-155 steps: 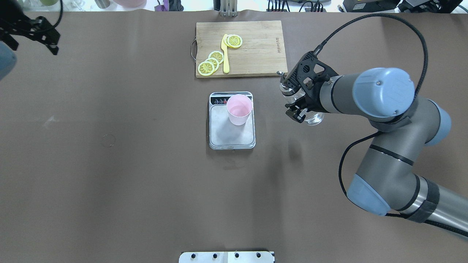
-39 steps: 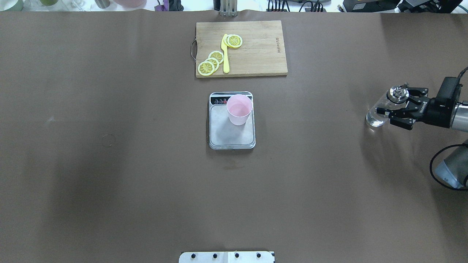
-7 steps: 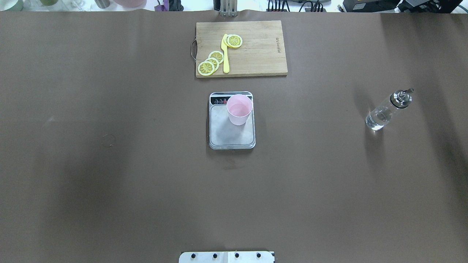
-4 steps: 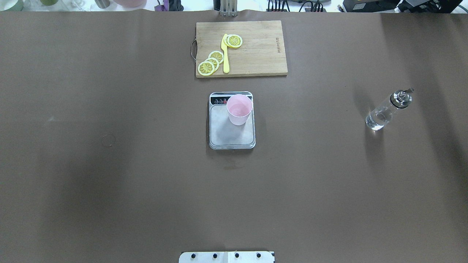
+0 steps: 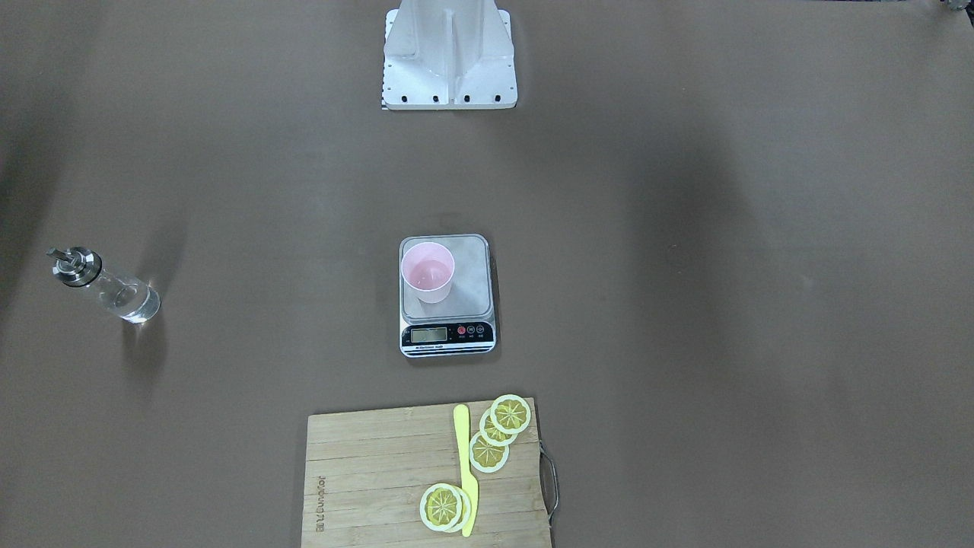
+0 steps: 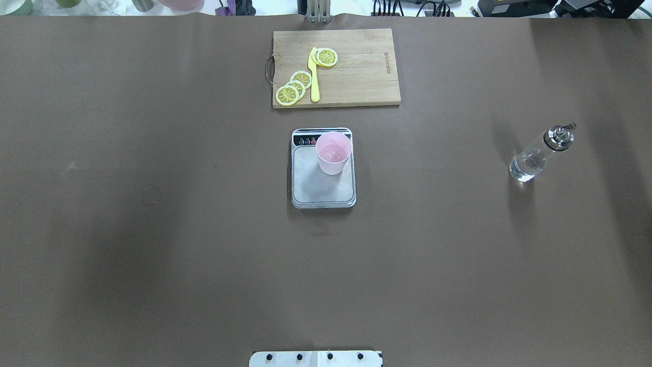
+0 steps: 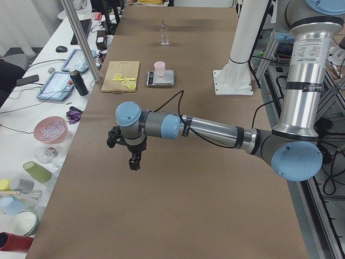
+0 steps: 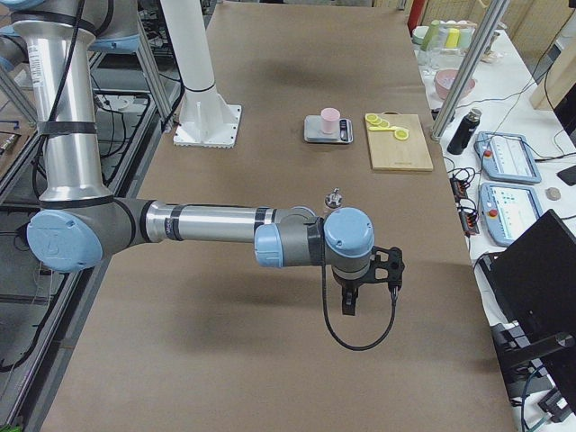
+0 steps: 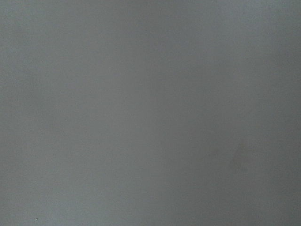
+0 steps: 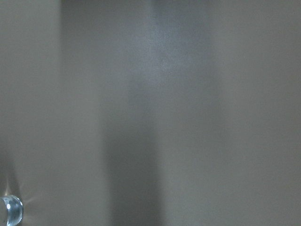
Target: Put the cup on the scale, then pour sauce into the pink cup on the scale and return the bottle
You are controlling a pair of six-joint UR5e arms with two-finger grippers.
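The pale pink cup stands upright on the far right part of the steel scale at the table's middle, with a glint of clear liquid inside. The clear glass bottle with its metal spout stands alone at the table's right, a little clear liquid in its base. Both arms are off the overhead and front views. My left gripper shows only in the exterior left view and my right gripper only in the exterior right view, both over bare table. Both are open.
A wooden cutting board with lemon slices and a yellow knife lies beyond the scale. The robot's white base stands at the near table edge. Cups, bowls and tablets sit on a side bench.
Earlier my right gripper held the bottle beside the scale, then stood it at the table's right and left the overhead view. Nothing on the table has moved in the last second.
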